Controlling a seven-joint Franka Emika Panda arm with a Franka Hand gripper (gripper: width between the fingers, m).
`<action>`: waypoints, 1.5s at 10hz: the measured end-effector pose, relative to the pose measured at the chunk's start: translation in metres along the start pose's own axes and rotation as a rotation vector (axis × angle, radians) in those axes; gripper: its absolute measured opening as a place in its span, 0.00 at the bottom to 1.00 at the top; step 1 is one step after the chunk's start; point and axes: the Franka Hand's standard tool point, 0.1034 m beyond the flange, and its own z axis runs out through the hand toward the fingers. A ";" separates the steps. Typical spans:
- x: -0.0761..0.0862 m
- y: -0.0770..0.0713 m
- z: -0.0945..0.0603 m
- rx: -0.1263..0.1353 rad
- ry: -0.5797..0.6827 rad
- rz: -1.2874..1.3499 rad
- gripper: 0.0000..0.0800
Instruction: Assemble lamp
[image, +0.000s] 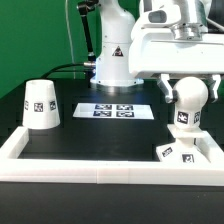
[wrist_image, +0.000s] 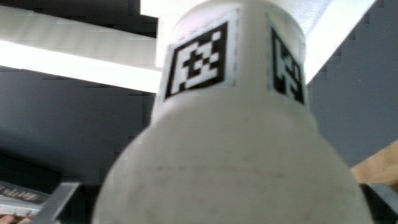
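Note:
The white bulb (image: 186, 103) hangs upright in my gripper (image: 187, 88), ball end up and tagged stem pointing down. The gripper is shut on the ball top. The bulb is right over the flat square base (image: 178, 153), which lies at the front on the exterior view's right; I cannot tell whether stem and base touch. The tapered shade (image: 40, 105) stands on the exterior view's left, wide end down, apart from the arm. In the wrist view the bulb (wrist_image: 222, 130) fills the picture and hides the base; my gripper (wrist_image: 214, 208) straddles it.
The marker board (image: 114, 110) lies flat in the middle at the back, before the robot's pedestal (image: 115, 60). A low white wall (image: 60, 171) runs along the front and sides of the black table.

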 end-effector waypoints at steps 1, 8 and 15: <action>-0.001 0.000 0.000 -0.002 0.007 -0.001 0.72; -0.002 0.000 0.001 0.002 -0.010 0.000 0.87; 0.017 0.003 -0.024 0.016 -0.053 0.005 0.87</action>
